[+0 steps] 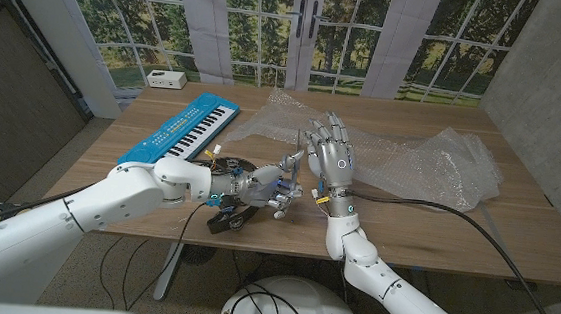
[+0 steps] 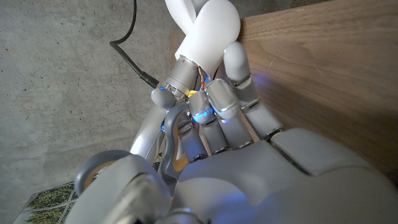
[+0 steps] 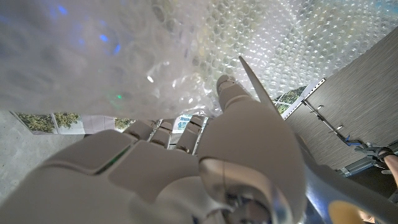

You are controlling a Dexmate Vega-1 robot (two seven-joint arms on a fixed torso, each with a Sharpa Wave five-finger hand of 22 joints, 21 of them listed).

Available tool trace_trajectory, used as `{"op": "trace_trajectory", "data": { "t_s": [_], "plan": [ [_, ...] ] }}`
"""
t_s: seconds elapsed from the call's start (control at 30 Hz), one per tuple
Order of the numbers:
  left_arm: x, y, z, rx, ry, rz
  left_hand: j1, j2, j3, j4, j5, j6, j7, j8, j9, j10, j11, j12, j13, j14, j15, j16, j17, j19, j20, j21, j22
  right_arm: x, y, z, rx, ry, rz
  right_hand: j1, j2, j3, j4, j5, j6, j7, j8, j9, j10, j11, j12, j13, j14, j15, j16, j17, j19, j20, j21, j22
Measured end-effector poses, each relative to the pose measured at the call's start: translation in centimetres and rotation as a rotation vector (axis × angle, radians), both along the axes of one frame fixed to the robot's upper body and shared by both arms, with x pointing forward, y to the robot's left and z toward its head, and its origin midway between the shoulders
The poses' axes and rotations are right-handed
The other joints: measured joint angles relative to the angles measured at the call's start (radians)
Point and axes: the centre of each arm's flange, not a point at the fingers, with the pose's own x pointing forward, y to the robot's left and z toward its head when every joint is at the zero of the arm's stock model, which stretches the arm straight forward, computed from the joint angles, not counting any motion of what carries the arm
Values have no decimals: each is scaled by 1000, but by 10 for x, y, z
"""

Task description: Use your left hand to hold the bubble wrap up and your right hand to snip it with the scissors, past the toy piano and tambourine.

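Two hands meet near the wooden desk's [image 1: 426,224] front edge. The right hand [image 1: 331,156], raised and partly open, is empty near the clear bubble wrap [image 1: 431,159], which lies unlifted and, I judge, uncut. The left hand [image 1: 263,184] grips the silver scissors. Beside it lies a blue toy piano [image 1: 177,129].

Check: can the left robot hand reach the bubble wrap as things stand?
Probably yes: the bubble wrap spreads just beyond the left robot hand, with bare table between; the right robot hand stands alongside.
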Motion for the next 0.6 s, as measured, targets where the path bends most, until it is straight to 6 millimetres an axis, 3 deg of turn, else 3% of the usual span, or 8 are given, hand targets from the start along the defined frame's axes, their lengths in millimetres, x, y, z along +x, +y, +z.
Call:
{"op": "trace_trajectory", "data": {
  "t_s": [0.6],
  "plan": [
    [4,0,1,2,6,0,-4,4,0,0,0,-1,1,0,0,-1,-1,0,0,0,0,0,0,0,0,4,0,-3,2,2,-2,-12,21,0,0,2,-2,0,0,0,0,0,0,0,0,0,0,0,0,0,4,-4,8,0]
  ]
}}
